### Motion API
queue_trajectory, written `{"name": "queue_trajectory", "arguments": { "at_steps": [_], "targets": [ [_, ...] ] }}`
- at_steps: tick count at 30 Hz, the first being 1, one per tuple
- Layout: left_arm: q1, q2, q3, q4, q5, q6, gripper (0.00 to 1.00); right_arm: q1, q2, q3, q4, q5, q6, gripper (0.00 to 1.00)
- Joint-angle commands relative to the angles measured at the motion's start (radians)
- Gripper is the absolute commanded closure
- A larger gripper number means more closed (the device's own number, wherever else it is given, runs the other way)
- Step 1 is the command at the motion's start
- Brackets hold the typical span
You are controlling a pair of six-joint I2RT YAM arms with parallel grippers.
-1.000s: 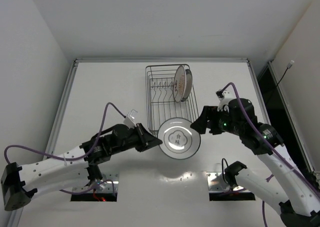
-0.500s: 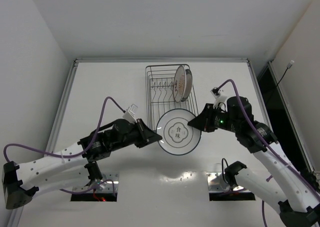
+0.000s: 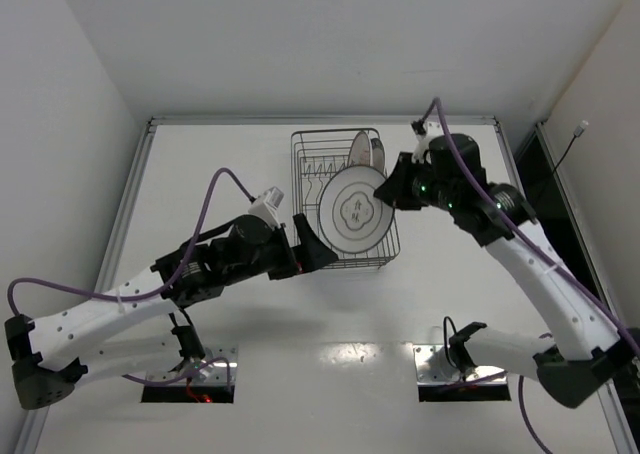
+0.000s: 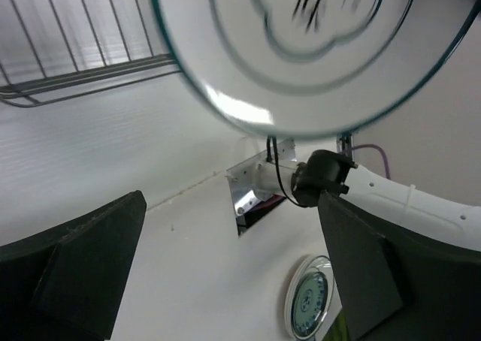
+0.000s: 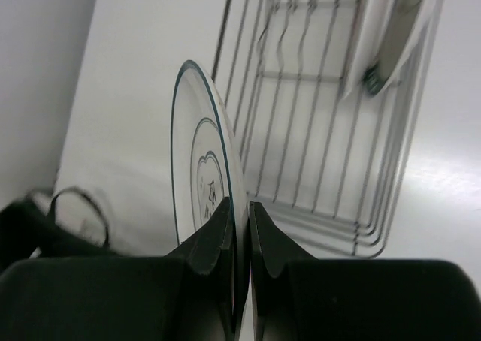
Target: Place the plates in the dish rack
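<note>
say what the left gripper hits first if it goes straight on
Probably the ringed plate that the right gripper holds by the near end of the dish rack; depth is unclear.

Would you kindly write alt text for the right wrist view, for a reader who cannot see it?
The right gripper pinches the rim of a ringed white plate, holding it on edge, with the wire dish rack beyond it. A second plate stands in the rack's far end, at upper right.
</note>
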Motion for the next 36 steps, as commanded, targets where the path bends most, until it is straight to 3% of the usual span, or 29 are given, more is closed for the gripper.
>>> {"name": "queue_trajectory", "arguments": {
  "at_steps": [1, 9, 17, 30, 36],
  "targets": [
    [0.005, -0.008, 0.075, -0.166, -0.089, 0.079, 0.00, 0.001, 0.098, 0.184, -0.021, 0.274, -0.061, 1.00],
    [0.015, -0.008, 0.170, -0.352, -0.204, 0.147, 0.00, 0.010, 0.390, 0.403, -0.023, 0.607, -0.163, 1.00],
    [0.057, -0.008, 0.198, -0.417, -0.238, 0.195, 0.00, 0.039, 0.637, 0.542, 0.026, 0.754, -0.240, 1.00],
    [0.104, -0.008, 0.198, -0.457, -0.238, 0.224, 0.00, 0.111, 1.006, 0.814, 0.025, 0.871, -0.306, 1.00],
    [0.126, -0.008, 0.198, -0.457, -0.238, 0.244, 0.00, 0.101, 1.054, 0.796, -0.018, 0.822, -0.268, 1.00]
  ]
}}
